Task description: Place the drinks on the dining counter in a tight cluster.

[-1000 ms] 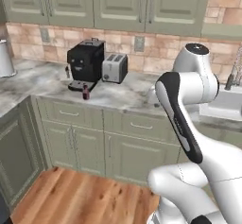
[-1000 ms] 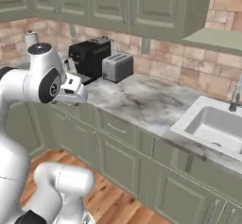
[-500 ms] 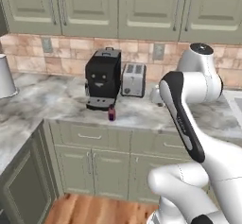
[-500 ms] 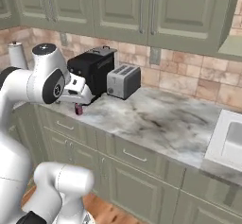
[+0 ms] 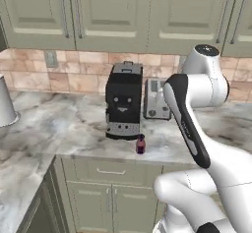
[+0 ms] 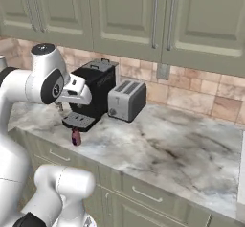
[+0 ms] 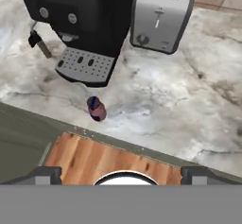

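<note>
Red bottle [image 5: 141, 144]: small, upright on the marble tabletop [image 5: 64, 124] near its front edge, just in front of the black coffee machine [image 5: 123, 101] and apart from it; a silver toaster [image 5: 156, 98] stands beside the machine.
Tool [image 7: 121, 175]: jaws spread wide, holding nothing, high above the bottle.
Done: judged nothing; the bottle sits under wall cabinets, not on the dining island.
Left: grasp it, carry it over, group it with the other drinks.
</note>
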